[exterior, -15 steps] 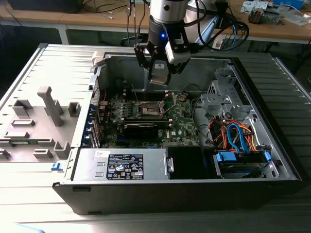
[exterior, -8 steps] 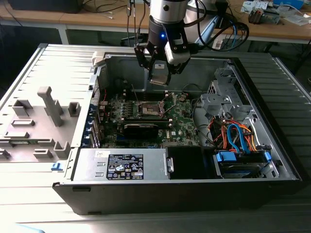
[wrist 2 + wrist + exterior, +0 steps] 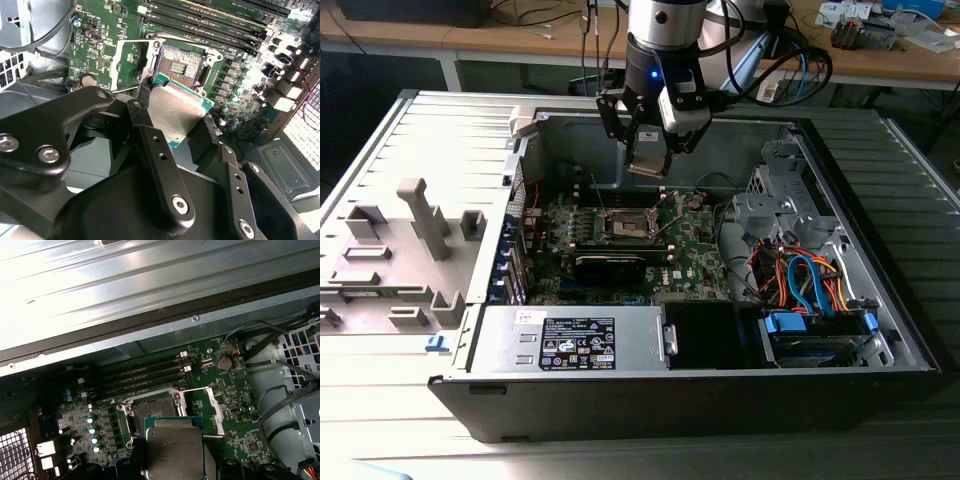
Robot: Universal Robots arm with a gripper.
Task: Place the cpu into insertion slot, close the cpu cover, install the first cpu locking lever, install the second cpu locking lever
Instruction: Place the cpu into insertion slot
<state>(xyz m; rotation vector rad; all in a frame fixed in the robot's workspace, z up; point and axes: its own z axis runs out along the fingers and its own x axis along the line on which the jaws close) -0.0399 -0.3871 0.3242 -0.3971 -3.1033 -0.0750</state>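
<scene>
My gripper (image 3: 648, 160) hangs over the open computer case, shut on the cpu (image 3: 647, 158), a flat square chip with a silver-grey top. In both wrist views the cpu (image 3: 177, 112) (image 3: 175, 450) sits between the black fingers (image 3: 150, 135), tilted and held above the green board. The insertion slot (image 3: 628, 225) (image 3: 180, 62) (image 3: 152, 407) lies below and just ahead of the chip, uncovered, with nothing in it. The cpu cover (image 3: 116, 64) (image 3: 216, 410), a thin silver frame, is swung open beside the slot.
The case walls (image 3: 720, 150) surround the board. Memory slots (image 3: 145, 375) run along one side of the socket and a long black block (image 3: 610, 265) along the other. A power supply (image 3: 575, 340) and cabled drive bay (image 3: 815, 325) sit in front. A grey fixture (image 3: 420, 230) stands outside at the exterior view's left.
</scene>
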